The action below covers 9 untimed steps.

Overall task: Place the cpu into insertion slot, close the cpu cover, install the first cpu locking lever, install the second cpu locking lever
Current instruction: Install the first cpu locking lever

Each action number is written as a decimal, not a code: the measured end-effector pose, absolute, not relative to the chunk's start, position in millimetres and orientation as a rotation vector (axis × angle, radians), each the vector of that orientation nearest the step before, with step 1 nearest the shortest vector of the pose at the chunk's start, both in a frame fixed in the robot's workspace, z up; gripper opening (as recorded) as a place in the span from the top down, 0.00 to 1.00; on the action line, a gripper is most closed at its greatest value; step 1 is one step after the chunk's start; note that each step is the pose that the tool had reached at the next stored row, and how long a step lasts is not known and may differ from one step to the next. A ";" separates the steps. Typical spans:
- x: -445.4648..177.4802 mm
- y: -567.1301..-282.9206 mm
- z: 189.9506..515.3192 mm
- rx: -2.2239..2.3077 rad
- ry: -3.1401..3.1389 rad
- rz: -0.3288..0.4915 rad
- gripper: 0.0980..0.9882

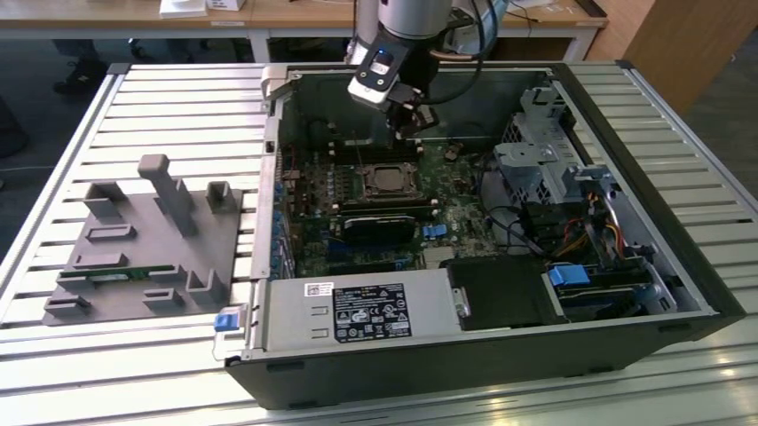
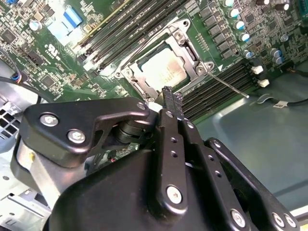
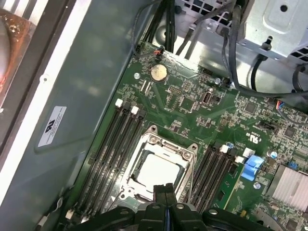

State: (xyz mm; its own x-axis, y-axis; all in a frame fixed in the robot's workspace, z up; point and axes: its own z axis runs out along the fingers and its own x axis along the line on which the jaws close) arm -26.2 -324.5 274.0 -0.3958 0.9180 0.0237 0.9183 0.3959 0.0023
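The cpu (image 1: 385,181) (image 2: 162,72) (image 3: 156,171), a dull silver square, lies in the insertion slot (image 3: 150,133) on the green board inside the open case. The shiny cpu cover (image 2: 136,70) (image 3: 136,163) lies flat around it as a frame. One thin locking lever (image 2: 230,86) sticks out sideways from a corner of the socket, over the memory slots. My gripper (image 1: 414,131) (image 2: 172,94) (image 3: 164,188) hangs a little above the socket's edge, fingers pressed together with nothing between them.
Long black memory slots (image 3: 115,144) flank the socket on both sides. Cables (image 1: 533,226) and drive cages (image 1: 539,155) fill the case on the exterior view's right. A grey fixture block (image 1: 148,240) stands on the slatted table outside the case.
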 end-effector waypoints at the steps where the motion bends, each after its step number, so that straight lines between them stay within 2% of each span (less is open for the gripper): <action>1: -26.2 -324.5 274.0 -1.709 -2.614 -0.023 0.98; 9: -26.2 -324.5 274.0 -1.612 -2.674 -0.022 0.98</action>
